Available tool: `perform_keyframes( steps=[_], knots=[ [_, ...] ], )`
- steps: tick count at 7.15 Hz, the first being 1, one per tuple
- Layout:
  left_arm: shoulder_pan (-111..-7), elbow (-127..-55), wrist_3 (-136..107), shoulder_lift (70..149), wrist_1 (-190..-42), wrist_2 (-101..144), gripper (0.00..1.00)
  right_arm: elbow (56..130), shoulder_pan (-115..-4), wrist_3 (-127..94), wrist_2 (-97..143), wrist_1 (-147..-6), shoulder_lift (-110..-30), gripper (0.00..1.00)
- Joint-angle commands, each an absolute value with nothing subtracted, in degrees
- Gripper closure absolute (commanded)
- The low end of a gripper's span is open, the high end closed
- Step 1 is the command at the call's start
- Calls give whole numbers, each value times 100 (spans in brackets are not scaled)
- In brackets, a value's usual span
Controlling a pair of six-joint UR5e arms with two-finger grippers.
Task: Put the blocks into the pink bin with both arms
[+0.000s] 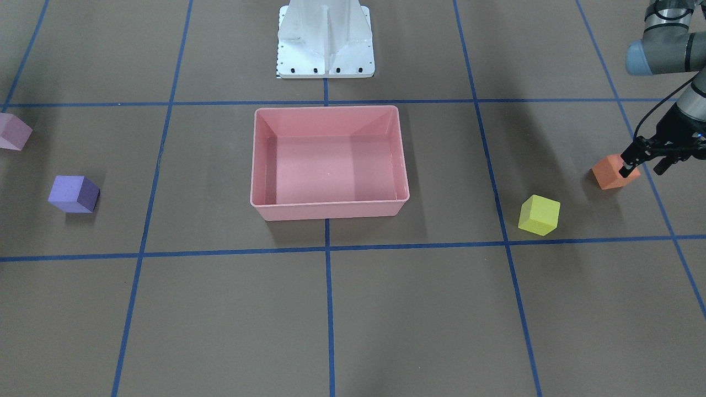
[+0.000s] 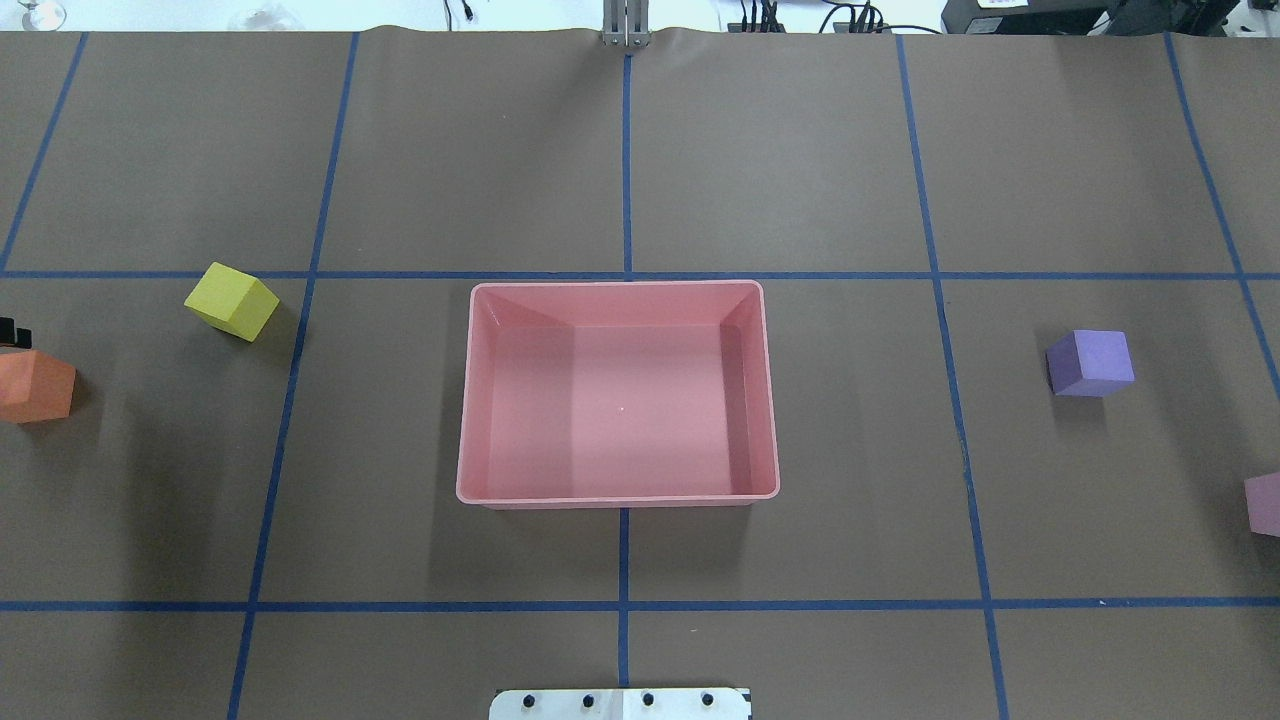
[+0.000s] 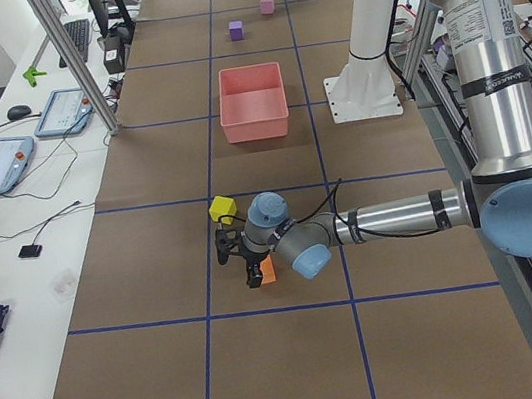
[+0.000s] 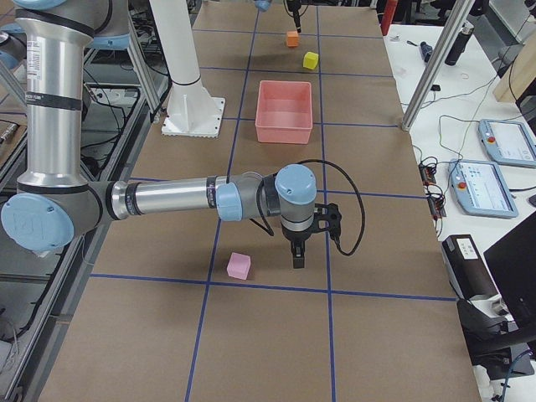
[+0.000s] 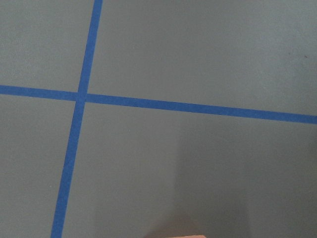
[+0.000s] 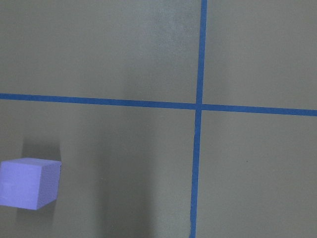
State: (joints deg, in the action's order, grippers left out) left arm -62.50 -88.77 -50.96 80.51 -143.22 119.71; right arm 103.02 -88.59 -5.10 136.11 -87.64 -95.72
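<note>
Starting at the robot's side, you have the white metal pedestal base (image 2: 620,703) at the table's edge. Next out, on the robot's right, the small pale pink foam cube (image 2: 1263,503) sits on the brown paper table cover (image 2: 800,150). The right gripper (image 4: 303,249) hangs near it but apart from it. Only one side view shows that gripper, and its jaws are apart. In the middle stands the shallow salmon-pink plastic bin (image 2: 466,400), astride a blue tape line (image 2: 624,560), and all four cubes lie outside it on the table. Level with it on the robot's left, the left gripper (image 1: 641,172) is at the orange foam cube (image 1: 611,173) with its jaws spread. One finger (image 1: 627,164) overlaps the cube's edge, and the other hangs clear beside it. The purple foam cube (image 2: 1090,363) lies slightly farther out on the right. The yellow-green foam cube (image 2: 232,300) is farthest, near the orange one.
</note>
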Motion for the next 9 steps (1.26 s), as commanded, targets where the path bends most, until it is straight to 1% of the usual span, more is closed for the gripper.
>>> perform_keyframes(
  steps=[1,5,6,7,9],
  knots=[
    [-6056,-8868,-5115,8042,-14335,11892,0,10292,-8859,-510,13710,-8771,-9571,0],
    [-5669,-8833,-5080,7937,-14326,11892,0,10283,-8859,-510,13720,-8807,-9589,0],
    [-5669,-8842,-5071,7919,-14335,11892,45,10283,-8859,-510,13720,-8815,-9598,0],
    [-5669,-8990,-4923,7710,-14387,11900,99,10283,-8859,-510,13737,-8815,-9606,0],
    [-5782,-9375,-4790,7533,-14318,12014,100,10266,-8859,-510,13982,-8772,-9633,0]
  ],
)
